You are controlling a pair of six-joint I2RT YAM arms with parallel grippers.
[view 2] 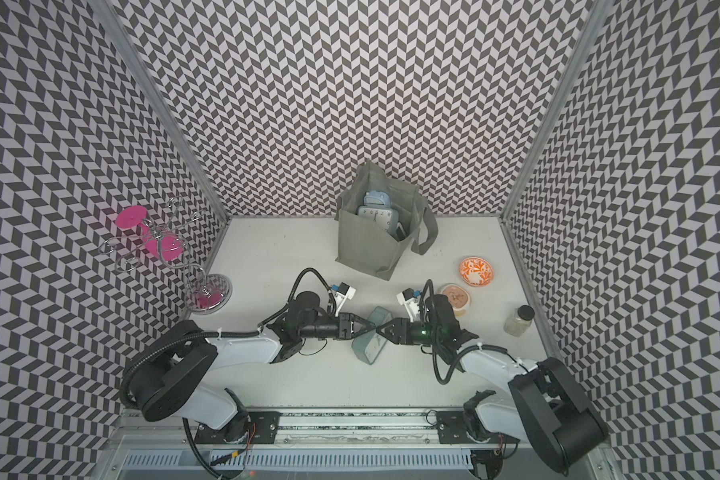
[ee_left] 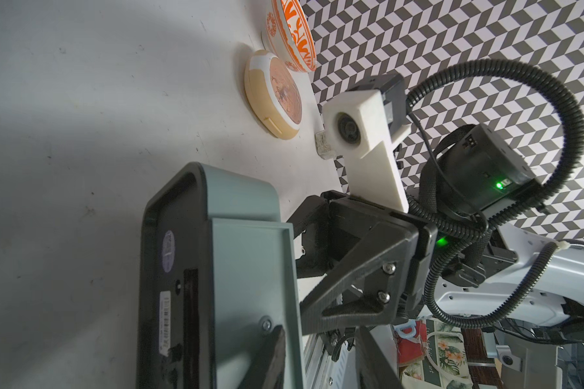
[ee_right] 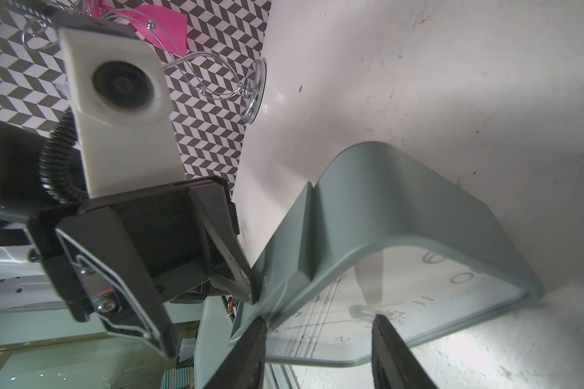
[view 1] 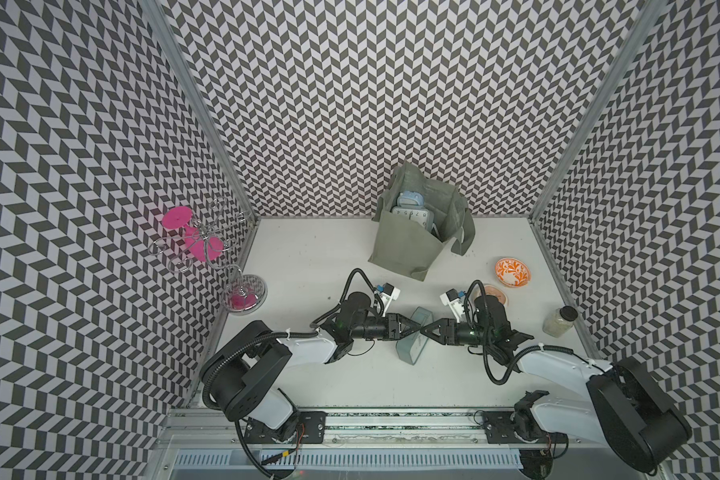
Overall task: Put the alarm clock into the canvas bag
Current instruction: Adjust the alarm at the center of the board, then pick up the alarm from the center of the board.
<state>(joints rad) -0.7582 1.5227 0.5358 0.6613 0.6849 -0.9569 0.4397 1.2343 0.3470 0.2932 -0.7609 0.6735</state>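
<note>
The clock (view 1: 411, 348) is found mid-table, near the front, tilted between the two arms and outside the bag. It is reached from its back by the left gripper (view 1: 415, 328), one of whose fingers (ee_left: 272, 357) is seen lying over the grey-green housing. The right gripper (view 1: 428, 331) is set against it from the opposite side, tip to tip with the left. Its fingers (ee_right: 395, 357) are placed either side of the clock's corner, one before the glass face, but whether they press it cannot be told.

Further right, a jar (view 1: 559, 323) is stood near the wall. Behind the right arm a round tin (view 2: 456, 296) is laid, with an orange bowl (view 1: 512, 272) just beyond. At the table's (view 1: 308, 257) left edge a wire stand (view 1: 244, 296) carrying pink pieces (view 1: 176, 218) is placed. Farthest back, the bag (view 1: 400, 249) is stood upright and open near the rear wall, one strap hanging down its side. A pale dial (view 1: 412, 217) with numerals is seen inside it.
</note>
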